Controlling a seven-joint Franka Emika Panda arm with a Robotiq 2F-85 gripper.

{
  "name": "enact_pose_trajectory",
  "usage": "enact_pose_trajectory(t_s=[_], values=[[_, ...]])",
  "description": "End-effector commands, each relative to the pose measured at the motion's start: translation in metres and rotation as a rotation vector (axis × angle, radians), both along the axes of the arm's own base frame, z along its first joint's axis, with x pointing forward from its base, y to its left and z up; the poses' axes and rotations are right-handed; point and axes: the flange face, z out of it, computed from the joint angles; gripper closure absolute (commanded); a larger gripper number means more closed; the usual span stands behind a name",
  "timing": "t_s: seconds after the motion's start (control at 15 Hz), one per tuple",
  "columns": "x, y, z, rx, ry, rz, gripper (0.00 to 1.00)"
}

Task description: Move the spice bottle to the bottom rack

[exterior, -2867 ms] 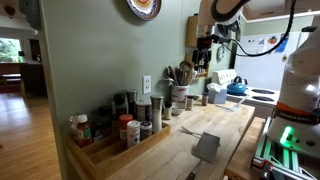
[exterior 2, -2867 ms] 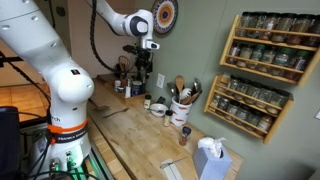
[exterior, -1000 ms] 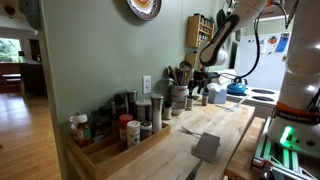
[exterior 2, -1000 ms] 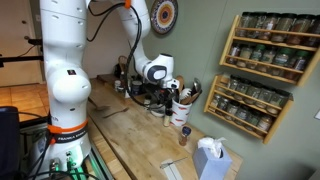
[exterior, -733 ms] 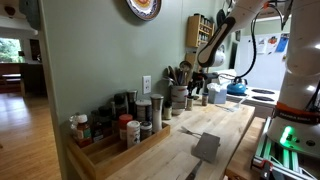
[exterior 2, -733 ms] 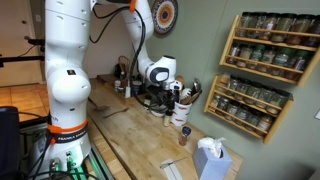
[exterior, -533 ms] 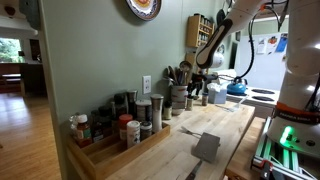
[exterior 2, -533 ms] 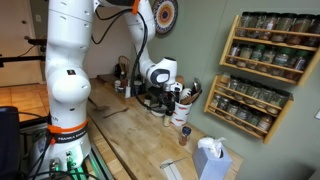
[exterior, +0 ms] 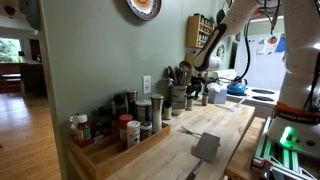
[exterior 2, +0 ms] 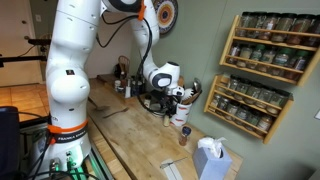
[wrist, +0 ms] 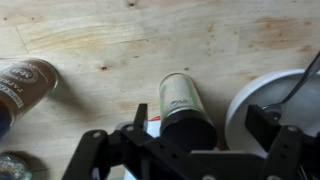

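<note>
Spice bottle (wrist: 178,98) centred between spread jaws of the gripper (wrist: 180,135)

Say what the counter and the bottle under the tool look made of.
Counter: light wood, matte, with visible grain and plank seams. Bottle: probably glass under a pale paper label; its dark cap looks like plastic, though the picture is soft.

a decorative plate (exterior: 143,8) hangs on the green wall (exterior: 90,60). a tray (exterior: 120,152) of jars sits on the wooden counter (exterior: 215,120); a utensil crock (exterior: 179,95) and a blue kettle (exterior: 236,88) stand farther along.
</note>
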Motion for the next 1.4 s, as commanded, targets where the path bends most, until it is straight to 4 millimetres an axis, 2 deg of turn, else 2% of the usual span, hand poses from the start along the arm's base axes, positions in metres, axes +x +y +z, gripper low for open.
enact_pose_trajectory(t_s=[0.0,0.07,0.2,0.47,0.53,0.8,0.93,1.07,1.33], values=[[0.009,-0.004,-0.007,0.006,-0.028,0.001,0.04],[0.011,-0.004,-0.007,0.005,-0.035,0.000,0.26],[0.013,-0.006,-0.009,0.001,-0.034,-0.005,0.31],[0.011,-0.008,-0.009,-0.004,-0.010,-0.004,0.64],[0.008,-0.007,-0.006,-0.005,-0.008,0.000,0.69],[-0.009,-0.007,0.011,-0.018,0.031,0.024,0.69],[-0.026,-0.006,0.027,0.013,0.086,0.020,0.69],[-0.041,-0.006,0.050,0.035,0.105,0.013,0.69],[-0.058,-0.014,0.113,0.105,0.048,-0.044,0.69]])
